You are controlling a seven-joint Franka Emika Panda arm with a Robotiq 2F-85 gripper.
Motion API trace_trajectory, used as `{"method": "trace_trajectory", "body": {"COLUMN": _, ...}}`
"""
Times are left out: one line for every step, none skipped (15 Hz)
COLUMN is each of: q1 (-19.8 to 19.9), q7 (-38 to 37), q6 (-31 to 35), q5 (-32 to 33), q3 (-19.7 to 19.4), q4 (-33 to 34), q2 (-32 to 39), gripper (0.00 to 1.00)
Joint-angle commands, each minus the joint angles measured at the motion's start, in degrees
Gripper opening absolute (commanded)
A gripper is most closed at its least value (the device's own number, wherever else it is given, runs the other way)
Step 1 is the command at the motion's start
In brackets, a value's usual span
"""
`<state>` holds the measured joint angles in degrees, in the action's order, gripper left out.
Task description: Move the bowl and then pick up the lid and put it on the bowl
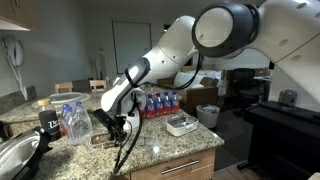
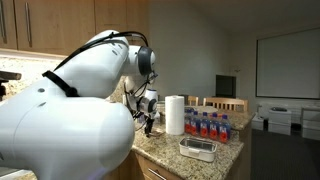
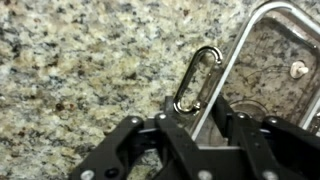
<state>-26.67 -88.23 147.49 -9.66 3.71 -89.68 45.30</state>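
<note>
The lid (image 3: 272,70) lies flat on the granite counter (image 3: 70,60) in the wrist view, greyish-clear with a pale rim and a metal loop (image 3: 197,80) at its edge. My gripper (image 3: 200,120) is low over it. Its two black fingers (image 3: 166,122) straddle the lid's rim just below the loop, partly closed, with a gap still showing on the right side. The bowl (image 1: 182,124), a small shallow whitish container, stands apart near the counter's edge and is also seen in an exterior view (image 2: 198,149). In both exterior views the gripper (image 1: 120,128) (image 2: 150,122) points down at the counter.
A pack of water bottles (image 1: 160,103) stands behind the bowl. Clear plastic bottles (image 1: 72,120) and a large metal bowl (image 1: 14,156) sit at the counter's other end. A paper towel roll (image 2: 175,114) stands upright beside the gripper.
</note>
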Motion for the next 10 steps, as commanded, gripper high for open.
{"method": "trace_trajectory", "body": {"q1": 0.43, "q7": -1.25, "q6": -0.33, "q5": -0.14, "q3": 0.58, "q4": 0.99, "q2": 1.10, "gripper": 0.12}}
{"method": "trace_trajectory", "body": {"q1": 0.32, "q7": -1.43, "q6": -0.06, "q5": -0.13, "q3": 0.50, "q4": 1.03, "q2": 1.08, "gripper": 0.09}}
{"method": "trace_trajectory", "body": {"q1": 0.19, "q7": -1.64, "q6": 0.24, "q5": -0.07, "q3": 0.36, "q4": 0.86, "q2": 0.99, "gripper": 0.10}}
{"method": "trace_trajectory", "body": {"q1": 0.16, "q7": -1.81, "q6": 0.29, "q5": -0.09, "q3": 0.30, "q4": 0.80, "q2": 0.88, "gripper": 0.04}}
{"method": "trace_trajectory", "body": {"q1": 0.00, "q7": -2.26, "q6": 0.92, "q5": -0.03, "q3": 0.05, "q4": 0.56, "q2": 0.75, "gripper": 0.05}}
{"method": "trace_trajectory", "body": {"q1": -0.05, "q7": -2.57, "q6": 1.48, "q5": -0.09, "q3": -0.05, "q4": 0.21, "q2": 0.54, "gripper": 0.06}}
{"method": "trace_trajectory", "body": {"q1": -0.29, "q7": -3.31, "q6": 2.19, "q5": -0.01, "q3": -0.33, "q4": -0.17, "q2": 0.26, "gripper": 0.07}}
{"method": "trace_trajectory", "body": {"q1": -0.42, "q7": -3.86, "q6": 3.04, "q5": -0.01, "q3": -0.42, "q4": -0.55, "q2": 0.00, "gripper": 0.07}}
{"method": "trace_trajectory", "body": {"q1": -0.69, "q7": -4.65, "q6": 4.24, "q5": 0.04, "q3": -0.69, "q4": -1.14, "q2": -0.33, "gripper": 0.08}}
{"method": "trace_trajectory", "body": {"q1": -0.89, "q7": -5.49, "q6": 5.28, "q5": 0.04, "q3": -0.84, "q4": -1.54, "q2": -0.52, "gripper": 0.08}}
